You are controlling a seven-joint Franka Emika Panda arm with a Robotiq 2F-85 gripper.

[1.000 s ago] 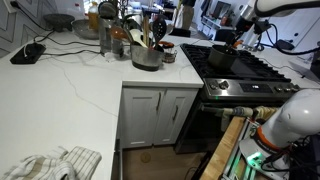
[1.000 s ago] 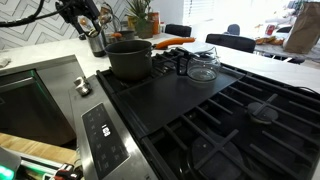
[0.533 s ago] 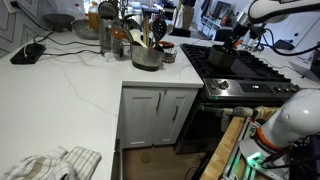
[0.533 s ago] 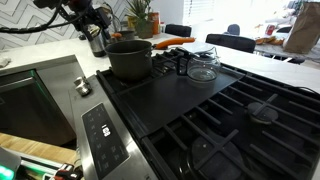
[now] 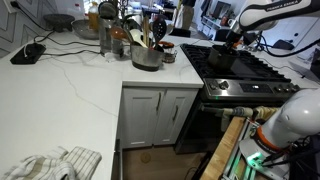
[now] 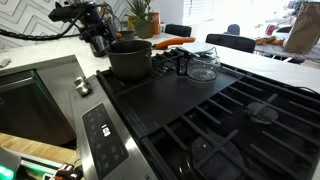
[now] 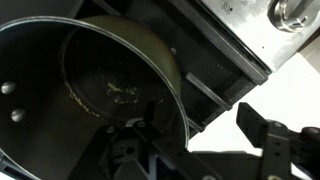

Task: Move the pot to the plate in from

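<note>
Pot (image 6: 128,60) parked on the gas stove (image 6: 200,105); gripper (image 7: 200,140) down at its rim, jaws apart, straddling the wall.

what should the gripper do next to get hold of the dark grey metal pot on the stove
Probably close the gripper on the wall of the dark grey metal pot. In the wrist view the jaws stand open astride the rim, one finger inside, one outside, so a pinch there should secure it. How deep the fingers sit is unclear.
</note>
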